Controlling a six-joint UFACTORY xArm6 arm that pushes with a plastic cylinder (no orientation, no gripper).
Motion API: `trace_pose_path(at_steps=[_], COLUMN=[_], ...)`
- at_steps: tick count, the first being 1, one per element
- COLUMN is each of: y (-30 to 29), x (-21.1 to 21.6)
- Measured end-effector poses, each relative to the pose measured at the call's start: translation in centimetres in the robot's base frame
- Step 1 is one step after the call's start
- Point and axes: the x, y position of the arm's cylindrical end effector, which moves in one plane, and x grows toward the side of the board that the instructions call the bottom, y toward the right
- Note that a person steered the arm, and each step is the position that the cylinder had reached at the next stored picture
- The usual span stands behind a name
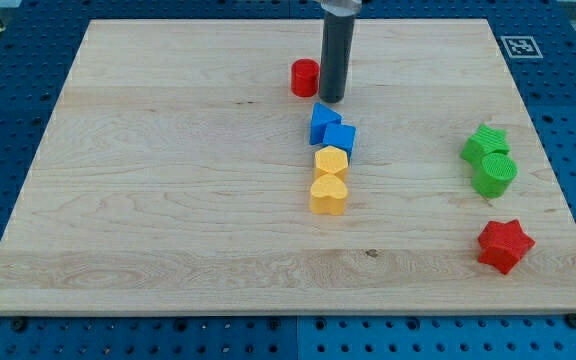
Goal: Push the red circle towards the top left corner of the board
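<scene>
near the view's top, a little right of centre, my tip [331,100] rests on the wooden board [168,200], at the lower end of the straight dark rod [336,55] that comes down from the top edge of the view. no fingers on this rig, so nothing released or clenched; the rod grasps nothing.

the red circle [305,77] sits just beside my tip, on its left side by the view. whether the two touch, cannot tell; any gap is very slim. the circle lies in the upper middle of the board, well apart from the top left corner.

just below my tip, toward the view's bottom, a tight column of four blocks:
- blue block [322,122], angular, shape unclear
- blue cube [341,138], touching the first, slightly to its right
- yellow hexagon [331,161], touching the cube from below
- yellow heart [328,195], touching the hexagon, lowest in the column

at the view's right:
- green star [485,143]
- green circle [495,173], rough-edged, pressed against the star's lower side
- red star [505,245], alone, near the lower right corner

a black-and-white marker tag [521,46] sits just outside the board's upper right corner. blue pegboard table [8,120] surrounds the board.
</scene>
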Motion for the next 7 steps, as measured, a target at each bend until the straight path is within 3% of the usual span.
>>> trace_pose_path(at_steps=[2,3,4,5,7], y=[-14.4,-12.8,-5.9,-5.0,-17.8], x=[-4.6,-4.2,-3.6,-6.6,-7.2])
